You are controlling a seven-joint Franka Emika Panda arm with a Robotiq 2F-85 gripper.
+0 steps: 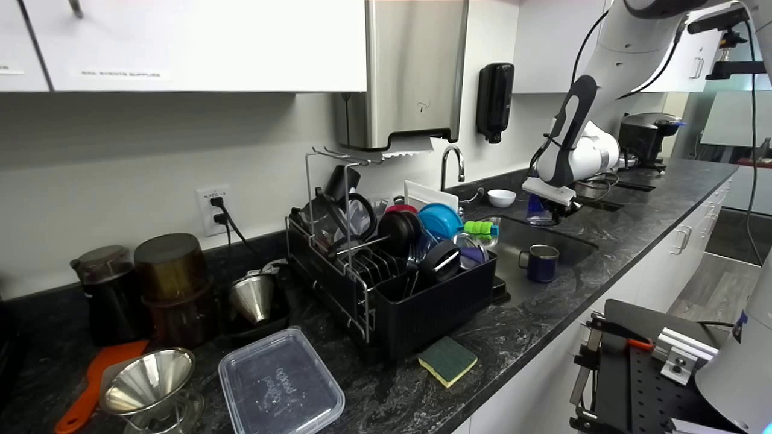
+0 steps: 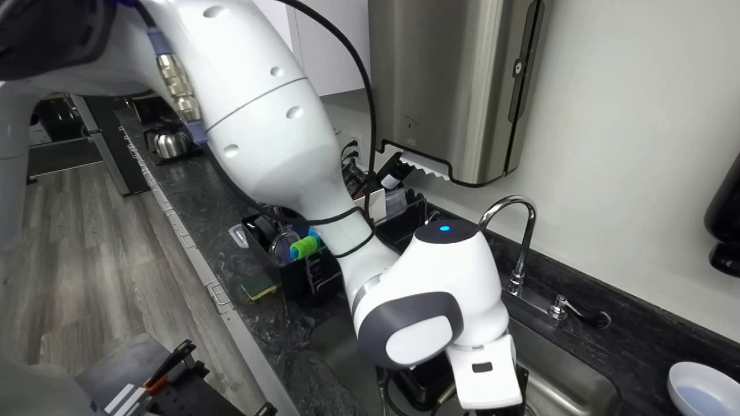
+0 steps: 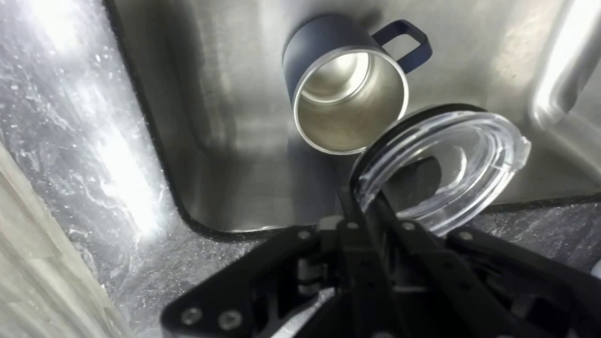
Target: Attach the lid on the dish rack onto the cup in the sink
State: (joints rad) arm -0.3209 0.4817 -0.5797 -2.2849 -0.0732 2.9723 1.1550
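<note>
A dark blue cup (image 3: 324, 40) with a steel inside stands in the metal sink (image 3: 235, 112), its mouth facing the wrist camera and its handle to the upper right. The cup (image 1: 542, 264) also stands upright in an exterior view; the arm hides it in the other exterior picture. My gripper (image 3: 364, 201) is shut on the edge of a clear round lid (image 3: 458, 141) with a black seal. The lid is tilted steeply and overlaps the cup's lower right rim in the wrist view; I cannot tell if they touch. In an exterior view the gripper (image 1: 561, 212) is above and behind the cup.
A full black dish rack (image 1: 434, 319) stands beside the sink. A faucet (image 2: 523, 242) rises behind the sink. A white bowl (image 2: 702, 388) sits on the back counter. A sponge (image 1: 447, 360) lies in front of the rack. The counter's front edge (image 1: 603, 283) runs near the cup.
</note>
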